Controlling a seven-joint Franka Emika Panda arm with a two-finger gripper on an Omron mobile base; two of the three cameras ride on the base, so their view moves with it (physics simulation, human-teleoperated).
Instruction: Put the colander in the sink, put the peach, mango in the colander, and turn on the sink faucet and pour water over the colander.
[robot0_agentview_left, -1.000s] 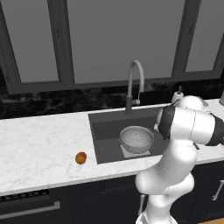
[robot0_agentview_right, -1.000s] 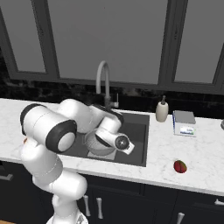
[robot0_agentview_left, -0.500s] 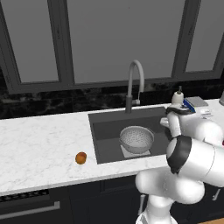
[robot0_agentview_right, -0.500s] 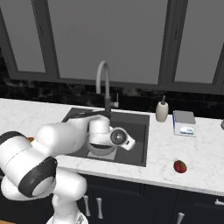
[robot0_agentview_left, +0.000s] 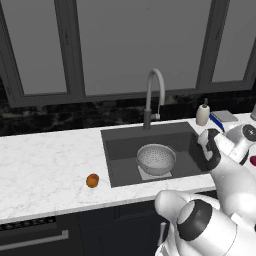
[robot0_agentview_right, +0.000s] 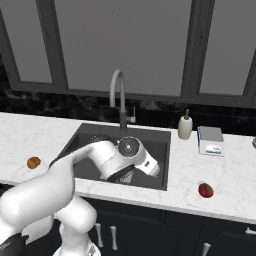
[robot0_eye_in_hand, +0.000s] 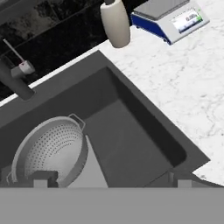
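Sitting empty on the pale plate in the sink (robot0_agentview_left: 117, 150), the colander (robot0_agentview_left: 156, 159) is placed, while peach (robot0_agentview_left: 92, 180) and mango (robot0_agentview_right: 205, 190) are left on opposite counter ends, faucet (robot0_agentview_left: 153, 95) untouched, gripper (robot0_eye_in_hand: 109, 178) spread apart, nothing held.

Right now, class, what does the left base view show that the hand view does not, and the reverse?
Left base view: the peach on the counter left of the sink, and the full arched spout of the faucet. Hand view: the display of the scale, seen close up. Both: the colander sitting empty in the sink, and the soap pump bottle at the sink's back corner.
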